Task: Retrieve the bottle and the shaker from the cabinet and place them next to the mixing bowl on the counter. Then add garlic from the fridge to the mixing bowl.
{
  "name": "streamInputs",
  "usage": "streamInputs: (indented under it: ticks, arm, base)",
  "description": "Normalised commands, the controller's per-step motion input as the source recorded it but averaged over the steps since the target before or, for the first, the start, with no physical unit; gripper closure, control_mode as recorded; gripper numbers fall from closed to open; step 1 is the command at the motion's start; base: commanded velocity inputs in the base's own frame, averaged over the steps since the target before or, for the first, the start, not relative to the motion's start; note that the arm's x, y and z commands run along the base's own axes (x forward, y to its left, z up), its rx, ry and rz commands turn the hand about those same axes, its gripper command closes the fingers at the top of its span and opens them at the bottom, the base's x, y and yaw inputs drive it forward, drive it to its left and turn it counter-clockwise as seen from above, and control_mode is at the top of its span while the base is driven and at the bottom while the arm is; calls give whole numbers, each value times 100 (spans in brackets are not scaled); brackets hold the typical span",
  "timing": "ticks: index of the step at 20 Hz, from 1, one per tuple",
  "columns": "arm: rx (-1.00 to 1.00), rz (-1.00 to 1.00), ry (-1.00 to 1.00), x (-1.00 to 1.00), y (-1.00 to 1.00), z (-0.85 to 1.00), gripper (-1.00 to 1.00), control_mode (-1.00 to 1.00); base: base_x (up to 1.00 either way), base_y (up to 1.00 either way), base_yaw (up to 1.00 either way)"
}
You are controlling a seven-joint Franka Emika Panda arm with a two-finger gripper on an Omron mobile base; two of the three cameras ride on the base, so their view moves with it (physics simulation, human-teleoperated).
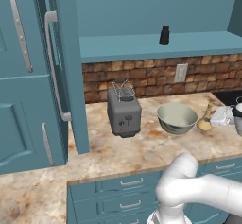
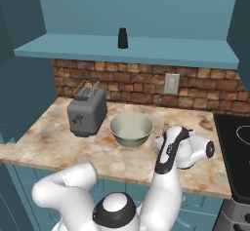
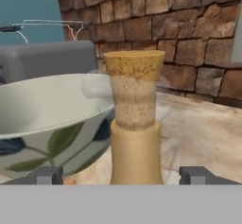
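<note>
The golden-tan bottle [image 1: 206,121] stands upright on the counter [image 1: 142,152], just right of the grey-green mixing bowl [image 1: 177,118]. In the hand view its neck [image 3: 134,100] rises between my gripper [image 3: 122,175], whose fingertips [image 3: 45,175] stand wide apart on either side with gaps to the bottle, so it is open. The bowl [image 3: 47,114] sits close beside it. The black shaker [image 1: 164,35] stands on the teal cabinet shelf [image 1: 142,46], also seen as shaker [image 2: 122,38]. A tall teal cabinet is at the left, doors shut. Garlic is out of view.
A grey toaster [image 1: 124,112] stands left of the bowl against the brick backsplash. A tall teal door panel [image 1: 66,76] juts out at the counter's left end. A black stovetop [image 2: 239,142] borders the counter on the right. Teal drawers [image 1: 123,190] run below.
</note>
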Motion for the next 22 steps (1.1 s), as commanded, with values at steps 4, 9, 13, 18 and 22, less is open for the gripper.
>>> streamInputs:
  ticks: [4, 9, 13, 18, 22]
  arm:
    - [0, -7, -1, -23, -3, 21, -100, -100]
    - [-1, -22, 4, -6, 0, 52, -100, -100]
    - [-5, -31, 19, -39, 1, 47, -100, -100]
    - [-9, -26, 28, -37, 15, 52, -100, -100]
    - [-11, -18, 22, -50, 40, 65, -100, -100]
  base:
    - [0, 0, 0]
    - [0, 0, 0]
    - [0, 0, 0]
    - [0, 0, 0]
    - [0, 0, 0]
